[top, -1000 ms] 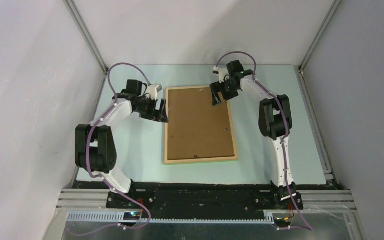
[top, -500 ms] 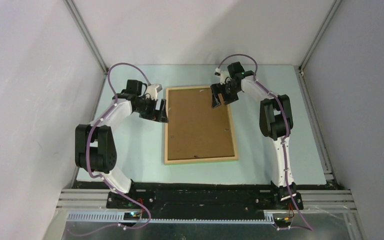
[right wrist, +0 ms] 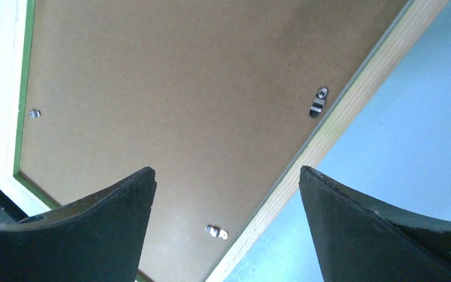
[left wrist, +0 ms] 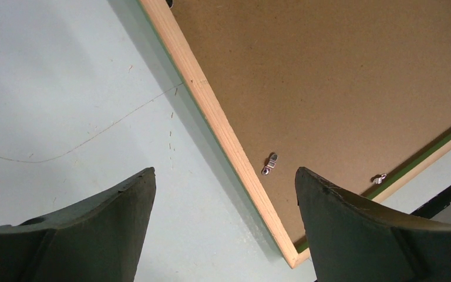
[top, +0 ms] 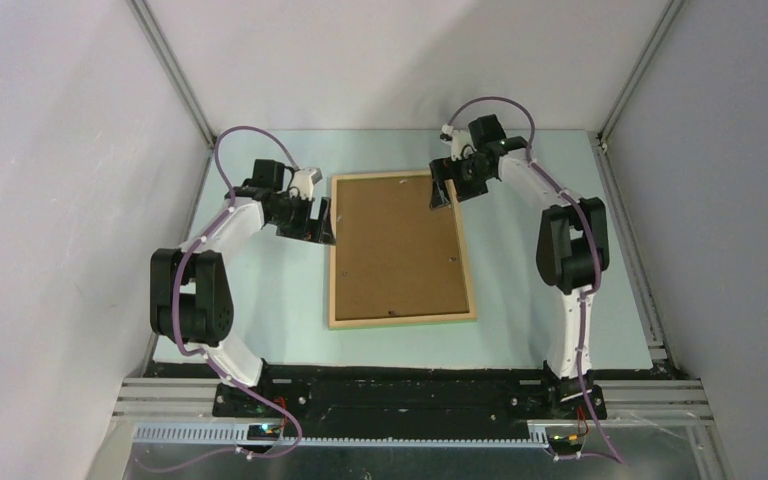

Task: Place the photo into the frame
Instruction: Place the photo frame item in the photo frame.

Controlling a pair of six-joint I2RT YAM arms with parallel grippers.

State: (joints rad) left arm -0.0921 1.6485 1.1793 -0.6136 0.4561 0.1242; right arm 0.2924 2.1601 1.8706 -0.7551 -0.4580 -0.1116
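The frame (top: 332,262) lies face down in the middle of the table, its light wood back up. The photo (top: 396,250) lies inside it, plain brown board back up; the print side is hidden. My left gripper (top: 322,224) is open and empty, hovering over the frame's left rail (left wrist: 223,126) near the far corner. My right gripper (top: 441,192) is open and empty above the far right corner, over the board (right wrist: 182,88) and the right rail (right wrist: 352,111). A thin green strip (left wrist: 423,158) shows between board and rail at the near end.
Small metal clips sit on the board near the rails (left wrist: 269,164) (right wrist: 316,101) (right wrist: 216,231). The pale green table mat (top: 260,300) surrounds the frame. White walls and metal posts (top: 175,75) enclose the cell on three sides.
My right gripper has moved slightly right and toward the back over the frame's far right corner, and its elbow has swung right. The left arm, frame and photo have not moved.
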